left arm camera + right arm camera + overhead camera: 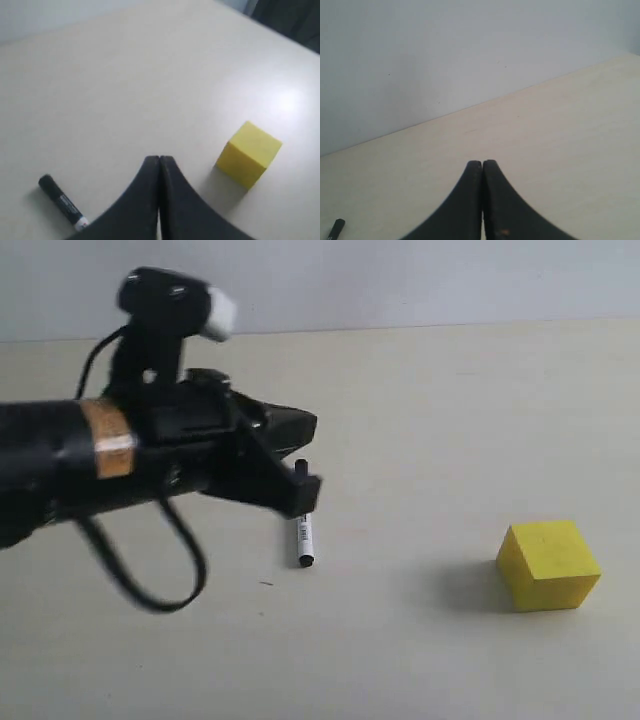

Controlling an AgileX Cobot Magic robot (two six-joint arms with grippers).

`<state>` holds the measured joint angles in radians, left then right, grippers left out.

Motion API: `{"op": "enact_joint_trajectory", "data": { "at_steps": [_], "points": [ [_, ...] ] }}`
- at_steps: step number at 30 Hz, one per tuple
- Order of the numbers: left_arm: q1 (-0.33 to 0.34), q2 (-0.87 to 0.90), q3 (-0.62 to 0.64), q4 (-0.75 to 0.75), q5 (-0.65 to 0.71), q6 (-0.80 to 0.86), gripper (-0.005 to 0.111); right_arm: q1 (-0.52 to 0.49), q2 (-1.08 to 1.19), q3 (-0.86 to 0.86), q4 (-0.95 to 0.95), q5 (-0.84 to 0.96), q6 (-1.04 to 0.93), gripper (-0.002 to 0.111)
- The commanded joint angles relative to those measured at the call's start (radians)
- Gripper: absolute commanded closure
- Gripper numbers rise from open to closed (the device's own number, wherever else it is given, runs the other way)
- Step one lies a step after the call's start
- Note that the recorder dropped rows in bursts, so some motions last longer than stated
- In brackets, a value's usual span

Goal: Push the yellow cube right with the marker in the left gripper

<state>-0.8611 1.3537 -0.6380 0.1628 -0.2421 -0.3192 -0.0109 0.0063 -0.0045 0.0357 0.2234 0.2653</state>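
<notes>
The yellow cube (548,564) sits on the pale table at the right, also seen in the left wrist view (248,154). The marker (304,540) lies flat on the table, held by neither gripper, its upper end partly hidden behind the left gripper (306,492). In the left wrist view the marker (62,202) lies off to one side of the left gripper (159,159), whose jaws are pressed together with nothing between them. The cube is well to the right of this gripper, apart from it. The right gripper (482,164) is shut and empty, and does not appear in the exterior view.
The pale table (420,400) meets a light grey wall (400,280) at the back. A black cable (160,570) loops down from the left arm toward the table. A dark object (295,20) stands beyond the table's far corner in the left wrist view.
</notes>
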Motion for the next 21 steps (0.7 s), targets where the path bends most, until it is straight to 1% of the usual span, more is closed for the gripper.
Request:
{"op": "enact_joint_trajectory", "data": {
  "at_steps": [1, 3, 5, 9, 11, 12, 14, 18, 20, 21],
  "points": [
    [0.039, -0.272, 0.286, 0.011, -0.292, 0.121, 0.107, -0.006, -0.006, 0.005, -0.001, -0.001, 0.000, 0.108],
    [0.053, -0.359, 0.368, 0.011, -0.351, 0.128, 0.107, -0.006, -0.006, 0.005, -0.001, -0.001, 0.000, 0.108],
    [0.066, -0.523, 0.487, 0.009, -0.454, 0.128, 0.107, -0.006, -0.006, 0.005, -0.001, -0.001, 0.000, 0.108],
    [0.072, -0.713, 0.602, -0.019, -0.468, 0.106, 0.107, -0.006, -0.006, 0.005, -0.001, -0.001, 0.000, 0.108],
    [0.072, -0.764, 0.638, -0.021, -0.468, 0.111, 0.107, -0.006, -0.006, 0.005, -0.001, -0.001, 0.000, 0.108],
    [0.072, -0.812, 0.638, -0.013, -0.450, 0.125, 0.107, -0.006, -0.006, 0.005, -0.001, -0.001, 0.000, 0.108],
    [0.072, -0.849, 0.638, 0.019, -0.334, 0.125, 0.107, -0.006, -0.006, 0.005, -0.001, -0.001, 0.000, 0.108],
    [0.072, -0.854, 0.638, 0.017, -0.194, 0.125, 0.107, -0.006, -0.006, 0.005, -0.001, -0.001, 0.000, 0.108],
    [0.072, -0.854, 0.638, 0.017, -0.170, 0.138, 0.107, -0.006, -0.006, 0.005, -0.001, -0.001, 0.000, 0.108],
    [0.072, -0.856, 0.638, 0.017, -0.146, 0.170, 0.107, -0.006, -0.006, 0.005, -0.001, -0.001, 0.000, 0.108]
  ]
}}
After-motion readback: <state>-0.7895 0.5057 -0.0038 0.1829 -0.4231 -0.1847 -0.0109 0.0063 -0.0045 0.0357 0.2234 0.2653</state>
